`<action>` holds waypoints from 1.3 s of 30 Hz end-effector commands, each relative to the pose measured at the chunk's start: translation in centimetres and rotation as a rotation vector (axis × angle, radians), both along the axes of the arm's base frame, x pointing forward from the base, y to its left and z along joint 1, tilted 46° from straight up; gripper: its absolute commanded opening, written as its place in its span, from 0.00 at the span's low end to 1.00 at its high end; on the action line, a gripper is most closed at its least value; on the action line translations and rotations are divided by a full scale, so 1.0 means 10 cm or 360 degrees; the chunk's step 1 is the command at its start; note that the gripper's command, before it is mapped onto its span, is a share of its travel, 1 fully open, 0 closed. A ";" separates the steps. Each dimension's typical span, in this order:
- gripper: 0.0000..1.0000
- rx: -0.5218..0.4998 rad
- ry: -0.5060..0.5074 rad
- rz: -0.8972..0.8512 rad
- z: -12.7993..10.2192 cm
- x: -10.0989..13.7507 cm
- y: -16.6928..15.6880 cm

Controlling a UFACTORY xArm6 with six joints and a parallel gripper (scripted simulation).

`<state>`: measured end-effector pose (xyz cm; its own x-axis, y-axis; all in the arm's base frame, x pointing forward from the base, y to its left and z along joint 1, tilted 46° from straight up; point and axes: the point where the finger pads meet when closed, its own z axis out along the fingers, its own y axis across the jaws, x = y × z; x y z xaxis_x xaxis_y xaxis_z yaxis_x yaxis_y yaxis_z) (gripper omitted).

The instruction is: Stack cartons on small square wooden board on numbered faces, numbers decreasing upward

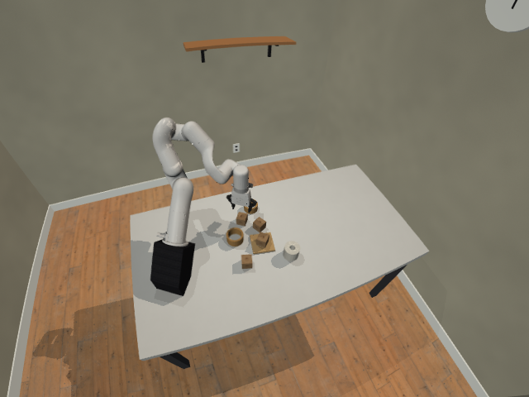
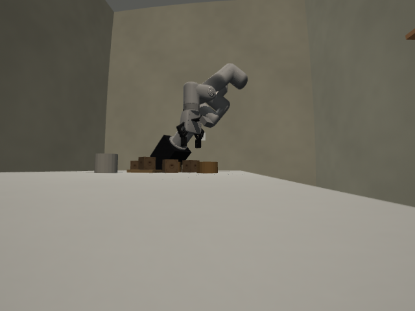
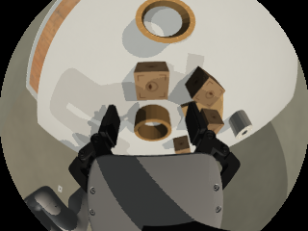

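Observation:
Four brown cartons are on the white table. One carton [image 1: 262, 239] sits tilted on the small wooden board [image 1: 260, 247]. Two cartons [image 1: 241, 218] [image 1: 259, 223] stand just behind the board, and one [image 1: 246, 260] stands in front of it. My gripper [image 1: 242, 207] is open and empty. It hangs well above the table, over a low wooden ring and beside the rear carton. In the wrist view the ring [image 3: 153, 119] left of the board lies between my fingers, with a carton [image 3: 152, 81] just beyond it. From the side, the gripper [image 2: 190, 142] is clear above the cartons [image 2: 171, 165].
A second wooden ring [image 1: 234, 236] lies left of the board. A white roll [image 1: 292, 251] stands right of the board. The arm's black base [image 1: 171, 266] is at the table's left side.

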<state>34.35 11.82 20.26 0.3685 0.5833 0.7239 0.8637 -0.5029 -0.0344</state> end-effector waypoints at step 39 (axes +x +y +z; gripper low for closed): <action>1.00 0.0002 -0.0005 -0.0002 -0.36 0.20 0.35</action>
